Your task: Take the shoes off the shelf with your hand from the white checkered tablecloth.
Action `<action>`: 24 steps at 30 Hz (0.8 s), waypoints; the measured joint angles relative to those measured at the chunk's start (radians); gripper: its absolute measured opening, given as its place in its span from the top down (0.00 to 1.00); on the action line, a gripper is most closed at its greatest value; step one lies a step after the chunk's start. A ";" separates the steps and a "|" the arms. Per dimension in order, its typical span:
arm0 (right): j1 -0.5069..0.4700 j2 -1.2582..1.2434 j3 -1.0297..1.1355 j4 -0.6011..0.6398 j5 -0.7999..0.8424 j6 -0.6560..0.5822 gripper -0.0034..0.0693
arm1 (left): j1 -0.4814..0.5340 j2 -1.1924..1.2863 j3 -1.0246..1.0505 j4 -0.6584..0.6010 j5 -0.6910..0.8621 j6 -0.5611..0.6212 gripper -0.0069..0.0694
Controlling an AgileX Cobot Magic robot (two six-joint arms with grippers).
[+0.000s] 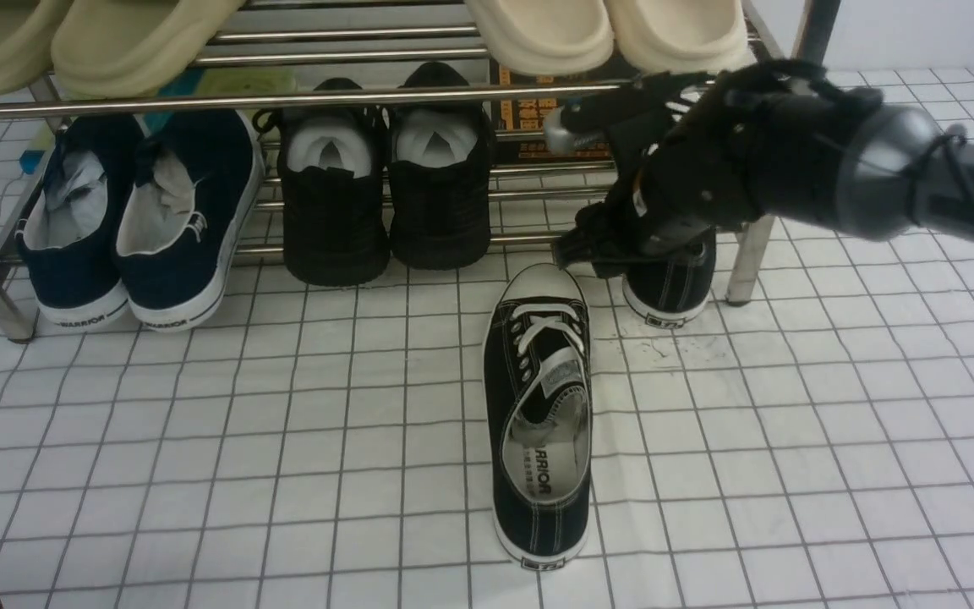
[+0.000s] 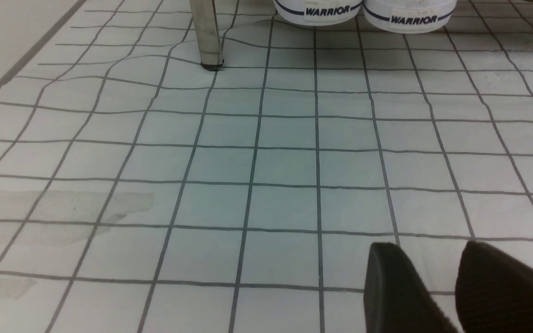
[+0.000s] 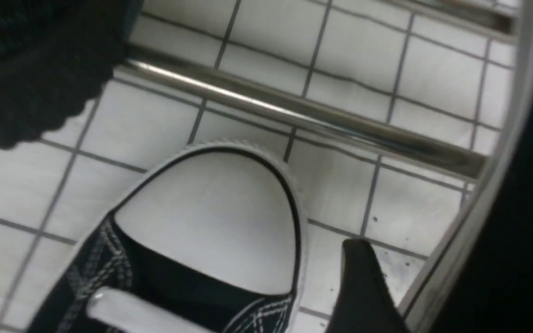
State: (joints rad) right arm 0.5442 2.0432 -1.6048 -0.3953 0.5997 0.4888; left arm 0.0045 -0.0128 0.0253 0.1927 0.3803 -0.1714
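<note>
Risk: second shoe (image 1: 671, 288) sits on shelf (image 1: 745, 254) lower rail (image 3: 294, 111), mate (image 1: 538, 397) out on white checkered tablecloth (image 1: 791, 440). Right end effector (image 1: 690, 186) over shelved shoe, fingers (image 1: 614, 114) spread, not clamped. I fear fingers snagging rail, shoe slipping.

You'll see: cloth (image 1: 791, 440) white, thin dark grid. Sneaker (image 1: 538, 406) black, with white laces, toe cap, stitching, sole edge. Shelf (image 1: 284, 97) shiny silver. Navy pair (image 1: 216, 169) white-soled. Knit pair (image 1: 440, 211) all black, white stuffing. Slippers (image 1: 538, 34) pale beige. Hand (image 1: 707, 182) black, wrist glossy grey.

Open tablecloth (image 1: 199, 440) before shoe-filled shelf (image 1: 284, 100)
</note>
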 joint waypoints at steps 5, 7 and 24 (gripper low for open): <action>0.000 0.013 -0.001 -0.016 0.011 0.000 0.67 | 0.000 0.000 0.000 0.001 0.000 0.000 0.59; 0.000 0.004 -0.001 -0.008 0.031 0.005 0.83 | 0.000 0.000 0.000 0.001 0.000 0.000 0.59; 0.059 -0.318 0.002 0.166 0.549 -0.207 0.94 | 0.000 0.000 0.000 0.003 0.000 0.000 0.59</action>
State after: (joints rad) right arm 0.6034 1.7249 -1.6027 -0.2297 1.1483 0.2817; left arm 0.0045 -0.0128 0.0253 0.1955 0.3804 -0.1714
